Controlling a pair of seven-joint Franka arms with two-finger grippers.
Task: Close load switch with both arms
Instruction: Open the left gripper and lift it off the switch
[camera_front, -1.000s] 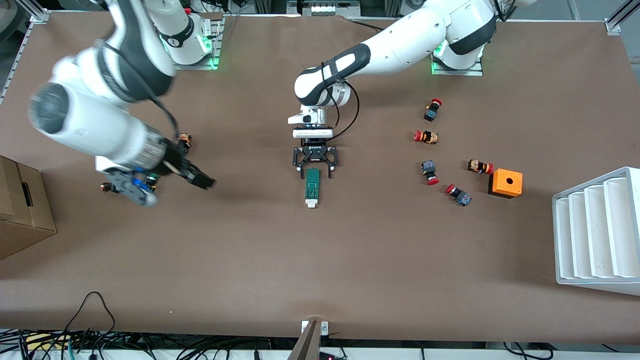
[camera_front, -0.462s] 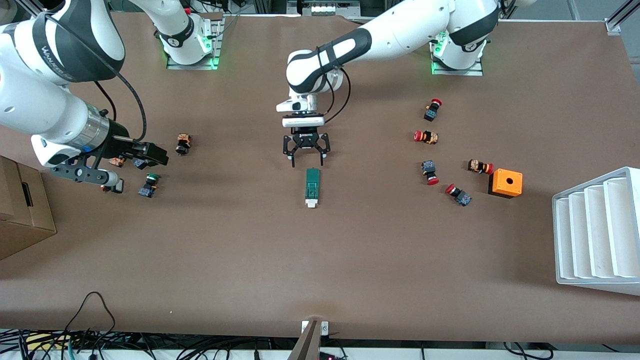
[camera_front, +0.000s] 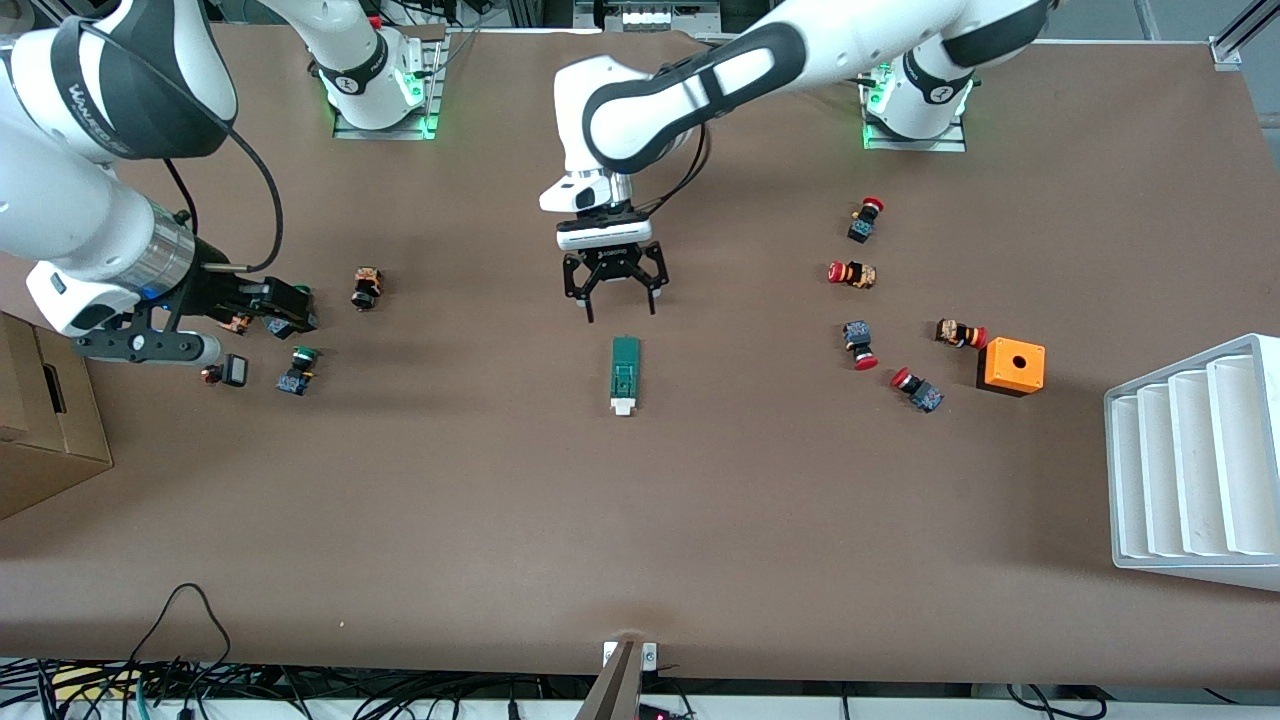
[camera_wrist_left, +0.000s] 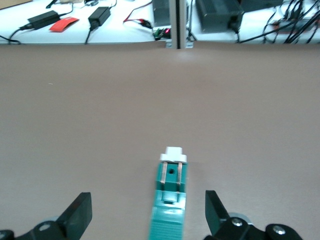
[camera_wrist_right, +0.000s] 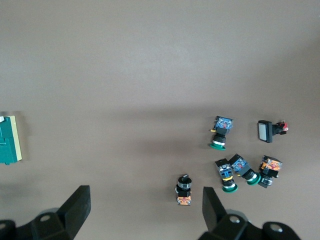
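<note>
The load switch (camera_front: 626, 372) lies flat mid-table, a narrow dark-green block with its white tab toward the front camera. In the left wrist view the load switch (camera_wrist_left: 170, 199) lies between my fingers and below them, untouched. My left gripper (camera_front: 619, 311) is open and empty, hovering over the table just off the switch's green end, and also shows in its own view (camera_wrist_left: 146, 218). My right gripper (camera_front: 287, 312) is open and empty over a cluster of push-buttons at the right arm's end, as its own view (camera_wrist_right: 144, 210) shows. There the switch (camera_wrist_right: 9, 139) shows only at the edge.
Several push-buttons (camera_front: 298, 368) and a black selector (camera_front: 366, 288) lie under and beside the right gripper. Red-capped buttons (camera_front: 852, 273) and an orange box (camera_front: 1012, 366) lie toward the left arm's end. A white ribbed tray (camera_front: 1195, 460) and a cardboard box (camera_front: 45, 420) stand at the table ends.
My left gripper has lifted off the switch's green end and drawn back toward its base. My right arm has swung away toward its end of the table, over the push-buttons.
</note>
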